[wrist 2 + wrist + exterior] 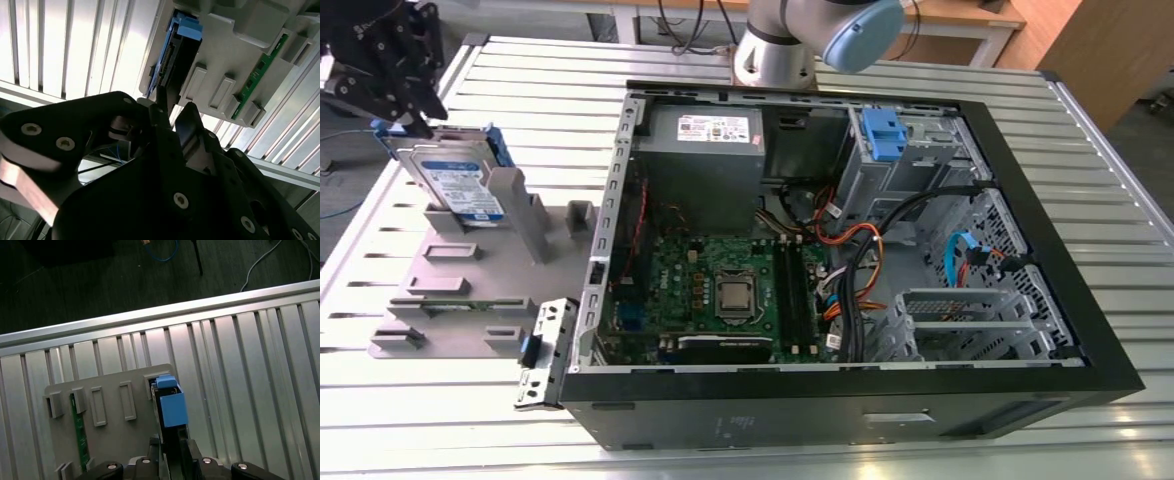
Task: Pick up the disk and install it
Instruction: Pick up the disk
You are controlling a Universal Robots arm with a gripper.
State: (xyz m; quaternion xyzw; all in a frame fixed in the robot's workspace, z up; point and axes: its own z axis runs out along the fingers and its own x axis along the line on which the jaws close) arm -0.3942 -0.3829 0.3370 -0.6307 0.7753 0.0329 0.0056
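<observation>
So, pickup step: end effector (411, 122) at disk (460, 185) top edge, can't tell if clamped; disk upright in holder (454, 300); reckon straight lift needed.

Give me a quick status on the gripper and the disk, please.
Gripper at top edge of disk. Disk upright in grey holder, outside the computer case. No obstruction seen.

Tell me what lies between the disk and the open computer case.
In the exterior view, grey upright blocks of the holder stand between the disk and the computer case.
</observation>
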